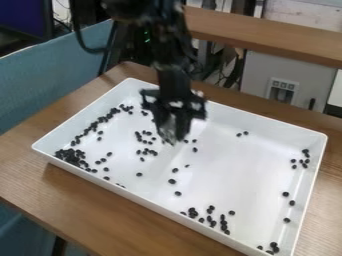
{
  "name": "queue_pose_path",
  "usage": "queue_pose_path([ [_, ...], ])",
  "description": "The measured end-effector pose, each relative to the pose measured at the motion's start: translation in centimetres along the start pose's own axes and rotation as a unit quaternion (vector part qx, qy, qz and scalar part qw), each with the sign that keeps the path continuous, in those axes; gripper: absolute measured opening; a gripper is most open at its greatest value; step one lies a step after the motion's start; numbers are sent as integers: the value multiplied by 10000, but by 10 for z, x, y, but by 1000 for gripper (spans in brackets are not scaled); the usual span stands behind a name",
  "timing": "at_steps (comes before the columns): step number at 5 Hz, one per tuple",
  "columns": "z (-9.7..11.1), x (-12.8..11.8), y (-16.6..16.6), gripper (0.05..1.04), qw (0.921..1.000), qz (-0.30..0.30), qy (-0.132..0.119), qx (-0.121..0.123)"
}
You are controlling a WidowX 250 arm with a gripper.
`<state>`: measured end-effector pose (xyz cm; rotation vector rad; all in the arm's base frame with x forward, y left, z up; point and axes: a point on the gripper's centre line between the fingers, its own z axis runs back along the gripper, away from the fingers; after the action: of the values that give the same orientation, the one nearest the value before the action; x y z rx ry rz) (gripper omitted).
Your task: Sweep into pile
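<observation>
Black beans are scattered over a white tray. The densest heap of beans (71, 156) lies in the left corner, with a line of beans (100, 120) running up along the left wall. Around the middle is a looser group of beans (146, 144). Near the front wall sits another cluster (211, 218), and smaller groups lie by the right wall and front right corner. The black gripper (172, 137) hangs down over the tray's middle toward the back, its lower end beside the loose middle group. Something pale shows at its tip; what it is cannot be made out.
The white tray's rim (147, 202) surrounds the beans on a wooden table (87, 200). A blue-green partition (47, 75) stands at the left. Behind are a wooden shelf (267, 37), a light grey cabinet and cables.
</observation>
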<state>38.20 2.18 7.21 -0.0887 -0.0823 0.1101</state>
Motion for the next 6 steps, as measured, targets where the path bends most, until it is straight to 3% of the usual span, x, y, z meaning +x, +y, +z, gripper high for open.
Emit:
queue_pose_path([
  [1,18,-7,43,395,9998,-14,-141,164],
  [2,10,-24,92,395,9994,-179,-100,271],
  [3,13,-28,134,396,9985,-300,-332,313],
  [5,-28,-38,156,396,9983,-455,53,347],
  [6,-38,-36,159,395,9988,-342,112,320],
])
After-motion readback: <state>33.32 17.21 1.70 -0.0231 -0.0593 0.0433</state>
